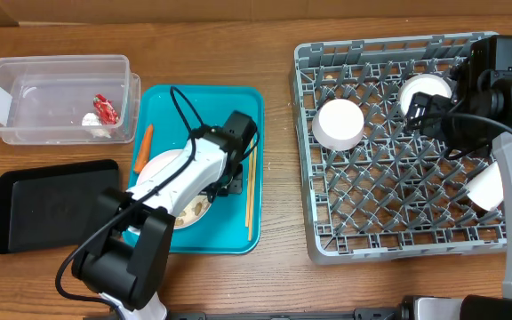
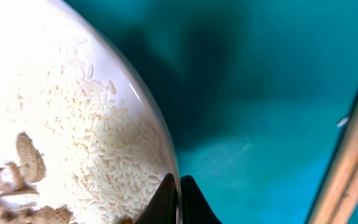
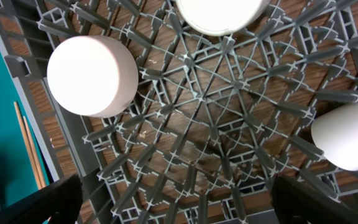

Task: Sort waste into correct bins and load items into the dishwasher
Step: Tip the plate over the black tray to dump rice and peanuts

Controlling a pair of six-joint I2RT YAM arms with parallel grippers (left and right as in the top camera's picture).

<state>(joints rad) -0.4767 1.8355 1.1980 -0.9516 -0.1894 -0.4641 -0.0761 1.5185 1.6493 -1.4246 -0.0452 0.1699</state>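
A white plate (image 1: 162, 165) with loose rice (image 2: 98, 143) and tan nut pieces (image 2: 30, 163) lies on the teal tray (image 1: 212, 102). My left gripper (image 1: 213, 190) is shut on the plate's right rim (image 2: 178, 193). An orange carrot (image 1: 145, 147) lies left of the plate and wooden chopsticks (image 1: 250, 191) lie right of it. The clear tub (image 1: 56, 64) holds the red wrapper (image 1: 105, 108) and the white scrap (image 1: 96, 123). The black tray (image 1: 52, 203) lies below it. My right gripper (image 1: 416, 114) is open and empty above the grey rack (image 3: 185, 124).
The rack (image 1: 327, 240) holds an upturned white cup (image 1: 339, 123), a white bowl (image 1: 425, 89) and another white dish (image 1: 485, 188). These show in the right wrist view: the cup (image 3: 92, 74), the bowl (image 3: 222, 12) and the dish (image 3: 347, 140). The chopsticks (image 3: 27, 149) show at its left.
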